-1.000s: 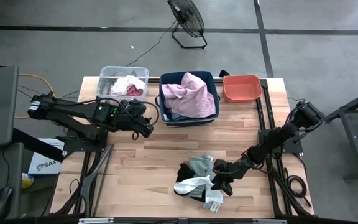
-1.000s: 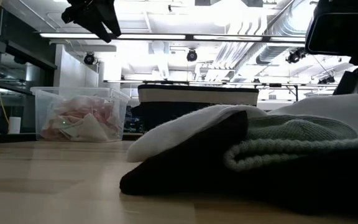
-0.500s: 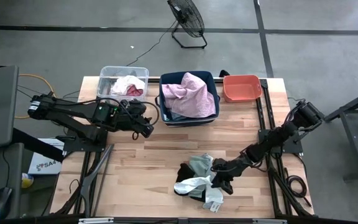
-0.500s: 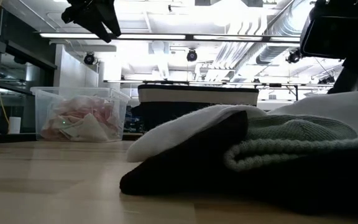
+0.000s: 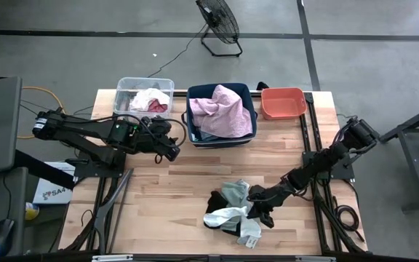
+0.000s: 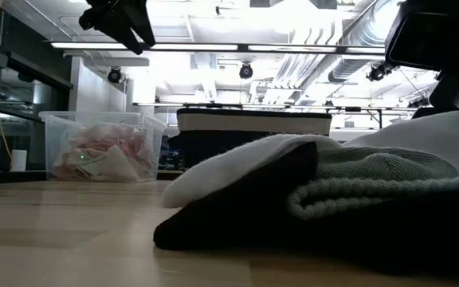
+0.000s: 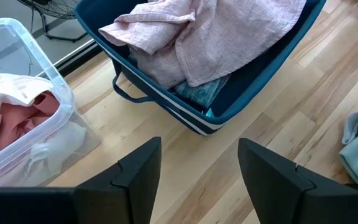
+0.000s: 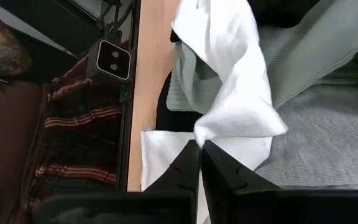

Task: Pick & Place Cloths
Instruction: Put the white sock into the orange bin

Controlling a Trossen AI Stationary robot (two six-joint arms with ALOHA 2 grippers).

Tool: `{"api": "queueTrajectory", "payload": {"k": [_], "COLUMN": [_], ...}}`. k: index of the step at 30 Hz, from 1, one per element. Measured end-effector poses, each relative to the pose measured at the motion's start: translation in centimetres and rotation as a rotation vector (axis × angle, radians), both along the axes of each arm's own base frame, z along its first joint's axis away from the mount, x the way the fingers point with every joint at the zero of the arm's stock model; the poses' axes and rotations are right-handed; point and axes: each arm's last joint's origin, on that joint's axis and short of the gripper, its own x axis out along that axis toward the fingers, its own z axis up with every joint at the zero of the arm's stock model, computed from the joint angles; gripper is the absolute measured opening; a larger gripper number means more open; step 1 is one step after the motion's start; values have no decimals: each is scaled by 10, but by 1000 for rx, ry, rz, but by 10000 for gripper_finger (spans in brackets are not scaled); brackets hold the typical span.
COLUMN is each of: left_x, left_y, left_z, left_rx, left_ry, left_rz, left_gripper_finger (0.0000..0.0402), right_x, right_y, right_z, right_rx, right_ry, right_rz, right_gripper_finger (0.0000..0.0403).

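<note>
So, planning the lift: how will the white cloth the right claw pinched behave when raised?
The white cloth will probably drape limply; it already peaks into folds at the shut right claw. It looks light. It may drag the grey cloth it lies across.

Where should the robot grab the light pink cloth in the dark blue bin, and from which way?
Probably by the bunched fold at the top of the light pink cloth, coming straight down from above. It heaps higher than the rim of the navy bin, so the raised folds are easy to pinch, while the bin's walls block the sides. The open left gripper hovers near that bin; the right gripper is shut on the white cloth.
</note>
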Motion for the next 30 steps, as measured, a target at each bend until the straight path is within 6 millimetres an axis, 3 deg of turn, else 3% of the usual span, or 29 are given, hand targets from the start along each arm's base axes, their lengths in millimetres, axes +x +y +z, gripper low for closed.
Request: {"api": "queueTrajectory", "payload": {"k": [6,11,21,30], "left_x": [2,2,2,5], "left_y": [-1,-1,-1,-1], "left_z": [1,1,1,2], "left_rx": [-9,-10,-12,-5], "left_ry": [-17,-15,-19,-32], "left_rz": [-9,-14,-13,-25], "left_gripper_finger": [207,207,207,207], "right_x": [-2,-4,-16,-43], "right_y": [-4,-11,-32,-59], "right_z": [5,21,79,128], "right_rx": [-10,-79,-272,-528], "right_ry": [2,-93,-447,-684], "right_rz": [23,18,-44,-341], "right_gripper_finger": [4,4,4,4]}}
